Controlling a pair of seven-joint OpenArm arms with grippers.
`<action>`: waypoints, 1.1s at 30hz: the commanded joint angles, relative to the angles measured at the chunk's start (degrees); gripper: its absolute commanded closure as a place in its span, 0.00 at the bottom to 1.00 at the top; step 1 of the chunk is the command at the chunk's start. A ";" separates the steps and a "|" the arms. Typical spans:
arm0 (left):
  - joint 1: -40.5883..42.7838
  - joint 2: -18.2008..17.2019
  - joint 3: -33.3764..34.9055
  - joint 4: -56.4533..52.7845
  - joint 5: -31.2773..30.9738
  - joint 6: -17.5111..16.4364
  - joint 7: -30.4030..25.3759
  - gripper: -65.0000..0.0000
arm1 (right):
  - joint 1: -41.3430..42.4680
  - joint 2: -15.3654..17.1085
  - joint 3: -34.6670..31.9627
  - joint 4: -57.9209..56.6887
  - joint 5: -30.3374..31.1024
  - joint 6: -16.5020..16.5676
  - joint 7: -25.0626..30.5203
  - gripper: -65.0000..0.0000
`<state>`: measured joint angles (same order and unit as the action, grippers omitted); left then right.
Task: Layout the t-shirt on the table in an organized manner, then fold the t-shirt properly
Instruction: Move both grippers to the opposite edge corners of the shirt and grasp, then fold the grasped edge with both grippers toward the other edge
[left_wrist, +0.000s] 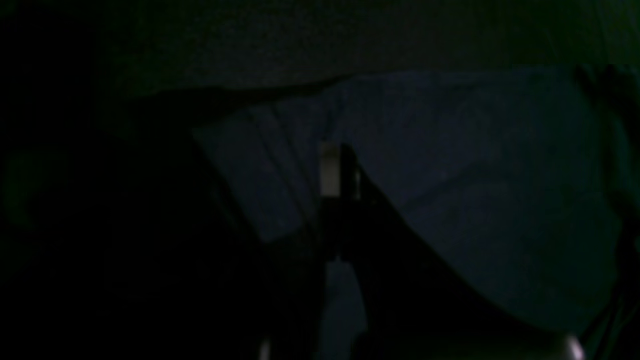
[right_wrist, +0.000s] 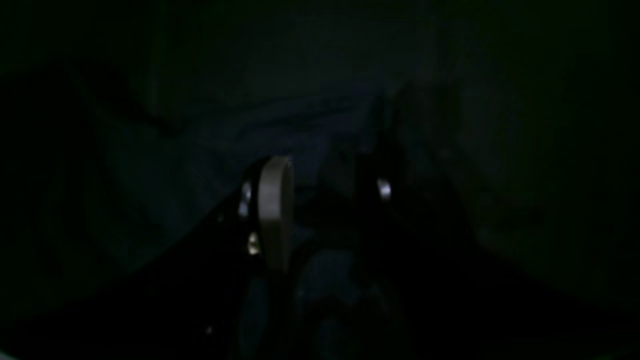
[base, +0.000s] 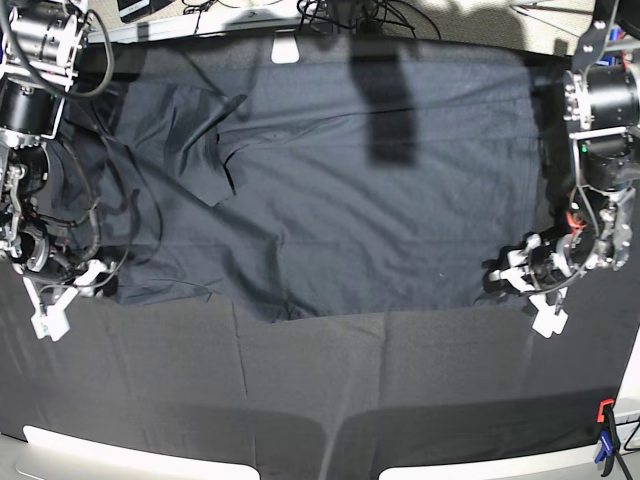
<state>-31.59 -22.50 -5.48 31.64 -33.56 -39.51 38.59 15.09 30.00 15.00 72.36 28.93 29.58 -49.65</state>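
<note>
The dark charcoal t-shirt (base: 340, 200) lies spread wide over the far half of the black table (base: 400, 400). One sleeve (base: 205, 150) is folded in over the body at the left. My left gripper (base: 505, 280) is at the shirt's near right corner. In the very dark left wrist view its fingers (left_wrist: 330, 170) stand almost together over the fabric (left_wrist: 475, 175). My right gripper (base: 70, 290) is at the shirt's near left edge. In the right wrist view it (right_wrist: 330, 195) is open, with fabric (right_wrist: 200, 150) dimly beyond it.
A blue-and-orange clamp (base: 604, 440) grips the table's near right edge. White corners show at the front edge (base: 70, 445). A white piece (base: 286, 50) sits at the far edge, with cables behind. Bare black cloth lies in front of the shirt.
</note>
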 joint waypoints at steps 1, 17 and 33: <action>-1.62 -1.01 -0.11 0.70 -0.57 -0.49 -1.25 1.00 | 1.57 1.25 0.35 0.74 0.31 0.46 1.90 0.66; -1.57 -1.03 -0.11 0.70 -0.52 0.44 -0.46 1.00 | 25.53 1.25 -4.22 -35.17 -0.46 1.99 -3.26 0.55; -1.25 -1.01 -0.11 0.70 -0.57 0.44 -0.50 1.00 | 31.89 1.44 -16.00 -48.41 -21.51 -2.49 6.82 0.55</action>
<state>-31.55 -22.70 -5.48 31.59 -33.65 -38.87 38.81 45.01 30.50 -1.08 23.24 7.27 27.33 -43.40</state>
